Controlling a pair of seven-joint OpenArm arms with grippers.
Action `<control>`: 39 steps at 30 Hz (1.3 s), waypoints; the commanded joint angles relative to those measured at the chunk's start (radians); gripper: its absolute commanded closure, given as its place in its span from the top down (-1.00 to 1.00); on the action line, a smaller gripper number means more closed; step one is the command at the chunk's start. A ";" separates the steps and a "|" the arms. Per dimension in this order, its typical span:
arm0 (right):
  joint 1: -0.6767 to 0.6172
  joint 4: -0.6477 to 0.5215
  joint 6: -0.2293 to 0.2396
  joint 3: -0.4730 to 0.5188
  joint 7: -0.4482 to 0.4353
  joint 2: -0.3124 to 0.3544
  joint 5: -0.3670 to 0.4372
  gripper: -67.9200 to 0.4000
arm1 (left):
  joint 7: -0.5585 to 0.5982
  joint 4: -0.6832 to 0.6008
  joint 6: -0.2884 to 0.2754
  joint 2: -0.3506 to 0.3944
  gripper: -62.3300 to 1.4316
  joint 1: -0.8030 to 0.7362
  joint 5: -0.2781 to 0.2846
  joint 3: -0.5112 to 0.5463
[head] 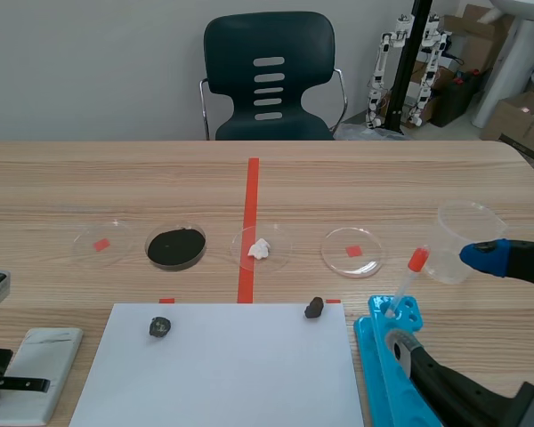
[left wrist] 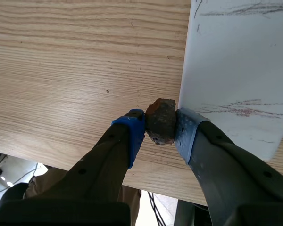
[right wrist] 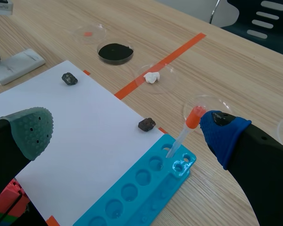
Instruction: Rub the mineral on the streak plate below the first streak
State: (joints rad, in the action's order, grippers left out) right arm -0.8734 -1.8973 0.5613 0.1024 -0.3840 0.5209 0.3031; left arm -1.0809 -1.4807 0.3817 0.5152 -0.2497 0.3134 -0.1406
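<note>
The left gripper (left wrist: pixel 159 128), clamped on the brown mineral (left wrist: pixel 161 117), sits just off the streak plate's (left wrist: pixel 236 61) side edge, near the table's edge.

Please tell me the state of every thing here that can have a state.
left gripper: shut on the mineral
mineral: held beside the streak plate
streak plate: marked with streaks
right gripper: open, holding nothing
dropper: standing in the blue tray
beaker: upright, looks empty
</note>
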 commanded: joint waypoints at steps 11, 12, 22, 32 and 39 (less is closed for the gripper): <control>0.009 -0.015 0.000 -0.001 -0.015 0.000 0.014 1.00 | 0.202 -0.046 -0.003 0.007 -0.74 -0.051 0.006 0.008; 0.009 -0.015 0.000 -0.001 -0.015 0.000 0.014 1.00 | 0.250 -0.058 -0.003 0.011 -0.74 -0.062 0.023 0.008; 0.009 -0.015 0.000 -0.001 -0.015 0.000 0.014 1.00 | 0.716 -0.197 -0.113 0.034 -0.73 -0.200 0.079 0.008; 0.009 -0.015 0.000 -0.001 -0.015 0.000 0.014 1.00 | 1.046 -0.388 -0.299 0.089 -0.74 -0.436 0.030 0.018; 0.009 -0.015 0.000 -0.001 -0.015 0.000 0.014 1.00 | 1.173 -0.479 -0.349 0.089 -0.74 -0.594 -0.082 0.018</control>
State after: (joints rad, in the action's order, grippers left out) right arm -0.8734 -1.8973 0.5613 0.1024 -0.3840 0.5209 0.3031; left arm 0.0685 -1.9461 0.0326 0.6067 -0.8375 0.2405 -0.1261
